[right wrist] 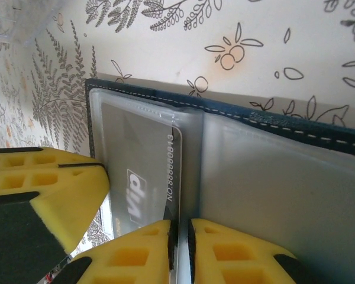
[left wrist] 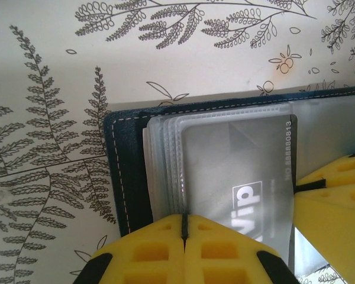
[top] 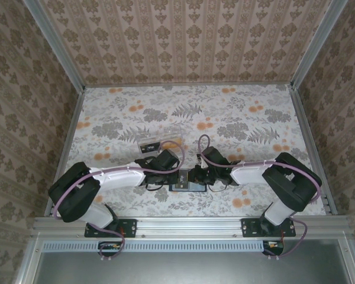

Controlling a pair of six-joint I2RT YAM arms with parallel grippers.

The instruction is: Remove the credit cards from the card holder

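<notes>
Table covering (top: 236,112): pale cloth printed with grey ferns, leaves and orange blossoms; spread flat over the whole surface.
Clear plastic box (top: 152,144): rectangular, with a dark strip; lying left of centre on the cloth.
Walls (top: 189,41): beige damask wallpaper on three sides.
Frame rail (top: 189,223): bare aluminium along the near edge.
</notes>
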